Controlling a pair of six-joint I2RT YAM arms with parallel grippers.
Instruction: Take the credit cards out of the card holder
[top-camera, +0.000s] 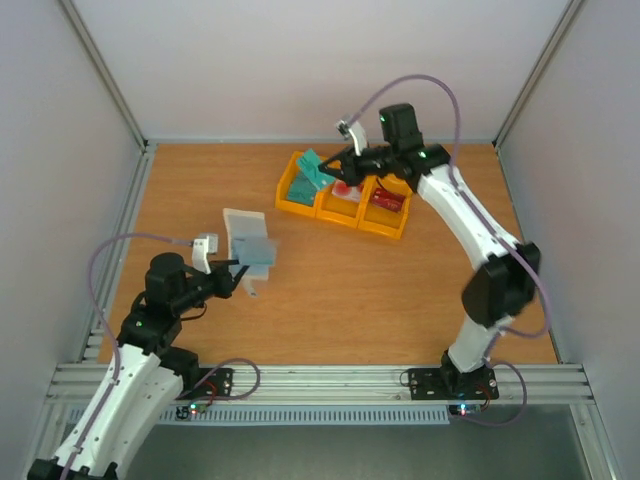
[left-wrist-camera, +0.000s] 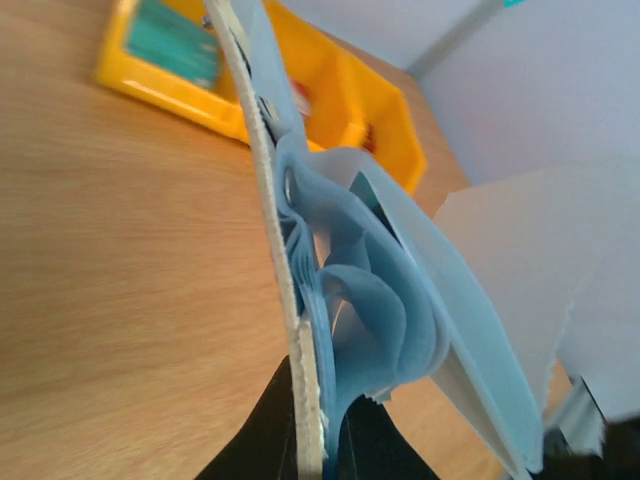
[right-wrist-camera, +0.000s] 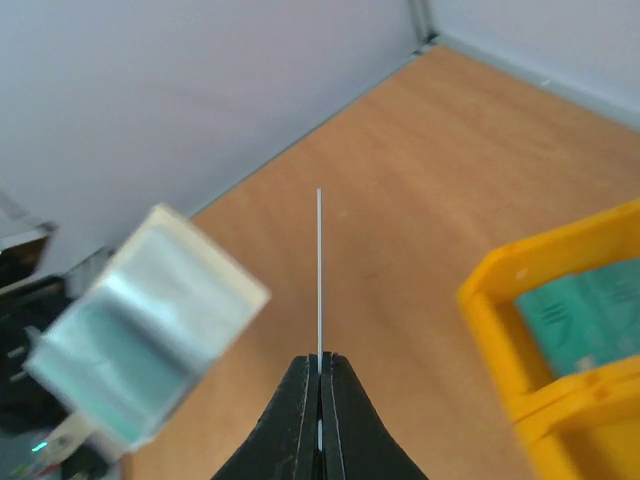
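Card holder (top-camera: 248, 240) on the left hangs open above the tabletop (top-camera: 400, 290). The left tool (left-wrist-camera: 318, 440) is pinched shut on the lower edge of its cream cover, so the grey-blue sleeves fan out toward the right. We cannot tell whether any sleeve has a card in it. Further right, the right tool (right-wrist-camera: 320, 400) is closed on the held card (right-wrist-camera: 319, 260), which is a thin line edge-on from the wrist and a tilted teal shape from above, over the left compartment of the yellow tray (top-camera: 296, 208). That compartment already has a lying teal card (right-wrist-camera: 590, 310), the middle one a pinkish red-and-white card (top-camera: 347, 190), and the right one a dark red card (top-camera: 387, 200). We judge the step in hand to be setting the held card down. To do it well, we should lower it until its bottom edge sits inside the tray walls, tip it toward flat, and only then part the jaws, so it does not skip off the rim. The left tool should hold the sleeves steady and spread for the next reach.
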